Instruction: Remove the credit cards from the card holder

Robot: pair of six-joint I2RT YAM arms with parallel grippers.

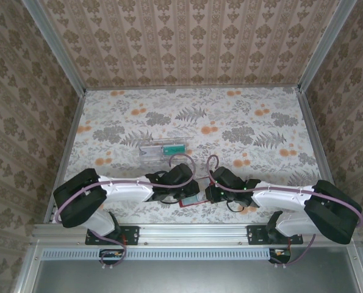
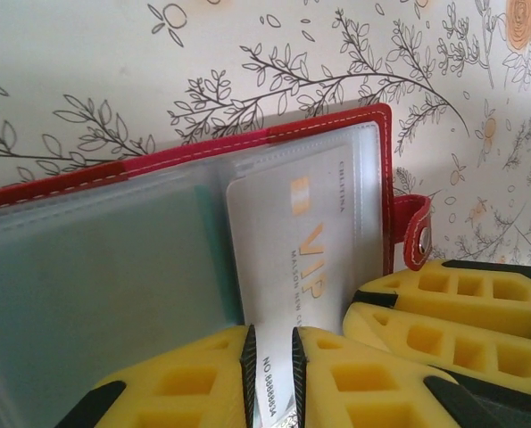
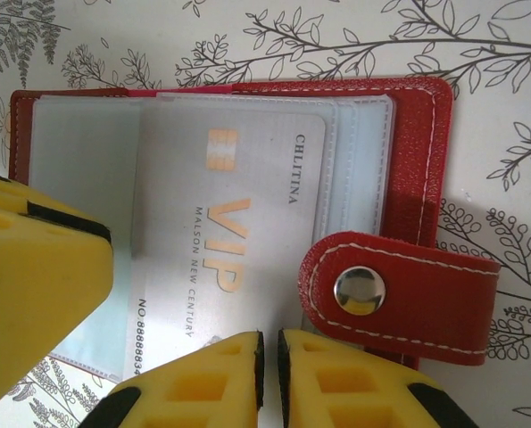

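The left gripper [image 2: 271,349] has its 2 yellow fingers [image 2: 189,383] drawn close together, closing on but not yet pinching the near end of a white credit card [image 2: 292,259] printed "VIP" in gold. The card passes straight down the narrow slot between the 2 pads, and the rest of it lies in a clear pocket of the card holder [image 3: 418,134]. The red holder lies open and flat on the flowered table [image 1: 260,131], close to the middle of the table's near edge, between the 2 wrists.

The right gripper [image 3: 268,349] has its fingers [image 3: 354,392] pressed almost together, with only a thin dark slit between them. Their tips sit over the holder's near edge, just beside the red strap [image 3: 399,290] with its metal snap. Whether they actually clamp the cover or a pocket there, I cannot tell. In the left wrist view these 2 fingers lie stacked just right of the left gripper's, next to the strap's end.

In the right wrist view, 1 finger of the left gripper covers the holder's left near corner, just beside the card's printed number.

A clear plastic tray [image 1: 146,151] holding something green [image 1: 172,147] lies farther back, toward the middle of the table, well apart from both grippers.
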